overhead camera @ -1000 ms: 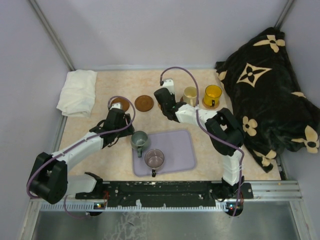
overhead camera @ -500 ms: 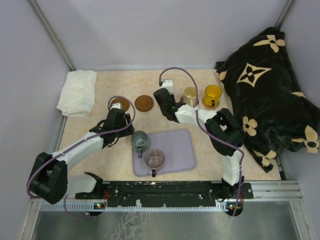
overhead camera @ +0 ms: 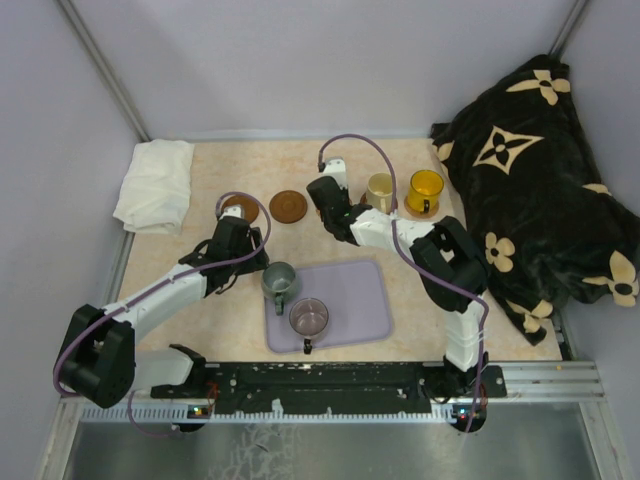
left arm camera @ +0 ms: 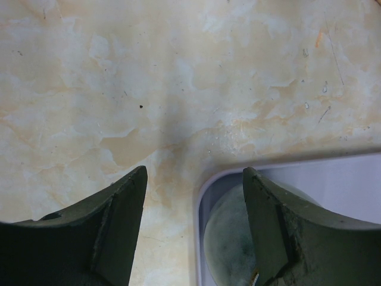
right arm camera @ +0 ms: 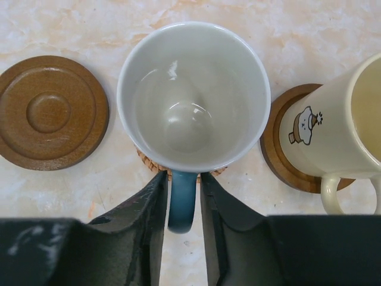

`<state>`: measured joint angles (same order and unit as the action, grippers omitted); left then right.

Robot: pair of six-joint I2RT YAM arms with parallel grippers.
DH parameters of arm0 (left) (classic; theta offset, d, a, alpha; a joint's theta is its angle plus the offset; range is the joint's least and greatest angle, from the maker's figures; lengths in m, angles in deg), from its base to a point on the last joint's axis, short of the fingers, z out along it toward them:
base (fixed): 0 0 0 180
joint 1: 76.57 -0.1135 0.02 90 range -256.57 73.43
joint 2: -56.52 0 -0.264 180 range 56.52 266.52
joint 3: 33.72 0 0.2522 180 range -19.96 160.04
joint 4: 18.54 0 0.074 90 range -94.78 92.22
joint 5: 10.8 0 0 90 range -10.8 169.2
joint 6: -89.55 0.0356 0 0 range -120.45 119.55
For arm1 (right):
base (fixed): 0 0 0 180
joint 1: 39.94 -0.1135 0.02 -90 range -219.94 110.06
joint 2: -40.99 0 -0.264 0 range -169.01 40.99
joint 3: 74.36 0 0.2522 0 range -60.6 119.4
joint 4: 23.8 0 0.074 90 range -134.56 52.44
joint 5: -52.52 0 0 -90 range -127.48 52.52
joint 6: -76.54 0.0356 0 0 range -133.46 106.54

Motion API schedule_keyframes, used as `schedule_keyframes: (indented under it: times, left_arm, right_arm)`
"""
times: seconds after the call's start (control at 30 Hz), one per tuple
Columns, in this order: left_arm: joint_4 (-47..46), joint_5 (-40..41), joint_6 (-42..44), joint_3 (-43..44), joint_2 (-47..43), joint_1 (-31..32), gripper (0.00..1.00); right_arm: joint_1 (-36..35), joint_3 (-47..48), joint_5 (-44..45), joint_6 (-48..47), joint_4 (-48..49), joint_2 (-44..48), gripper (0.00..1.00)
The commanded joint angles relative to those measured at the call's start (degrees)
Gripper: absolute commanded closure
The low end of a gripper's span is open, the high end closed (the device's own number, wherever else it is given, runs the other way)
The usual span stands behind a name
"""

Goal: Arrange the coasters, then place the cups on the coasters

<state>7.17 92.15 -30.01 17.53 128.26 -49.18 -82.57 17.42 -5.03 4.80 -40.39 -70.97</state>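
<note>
In the right wrist view a white cup (right arm camera: pixel 193 95) with a blue handle (right arm camera: pixel 181 199) stands on a woven coaster (right arm camera: pixel 149 162). My right gripper (right arm camera: pixel 182 179) is open, its fingers flanking the handle with a thin gap on each side. A dark coaster (right arm camera: pixel 50 113) lies to its left and a cream cup (right arm camera: pixel 333 131) sits on another coaster (right arm camera: pixel 283 161) to its right. From above, the yellow cup (overhead camera: pixel 424 190) stands beside the cream cup (overhead camera: pixel 379 190). My left gripper (left arm camera: pixel 195 173) is open just above the grey-green cup (left arm camera: pixel 229 244), at the tray's corner. The purplish cup (overhead camera: pixel 309 317) stands on the lavender tray (overhead camera: pixel 365 290).
A folded white cloth (overhead camera: pixel 157 183) lies at the back left. A black flowered blanket (overhead camera: pixel 540 170) fills the right side. Another coaster (overhead camera: pixel 240 208) lies partly under the left arm's cable. The right arm (overhead camera: pixel 390 230) covers the white cup from above.
The right gripper's jaws have parted slightly off the white cup's handle. Both arms and all the cups stay where they were.
</note>
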Motion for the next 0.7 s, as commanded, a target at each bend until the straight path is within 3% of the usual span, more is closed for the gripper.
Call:
schedule_keyframes:
  times: [0.0, 0.47, 0.67]
  left_arm:
    - [-0.34, -1.09, 0.39, 1.15, 0.29, 0.4, 0.28]
    - [-0.43, -1.35, 0.31, 1.1, 0.3, 0.38, 0.28]
    - [-0.32, -1.52, 0.35, 1.09, 0.15, 0.38, 0.28]
  right_arm:
    - [-0.56, 1.86, 0.95, 0.18, 3.31, 4.78, 0.69]
    - [-0.52, 0.69, 1.08, 0.11, 3.22, 6.66, 0.48]
    - [-1.26, -2.8, 3.74, -0.41, 4.37, 12.14, 0.47]
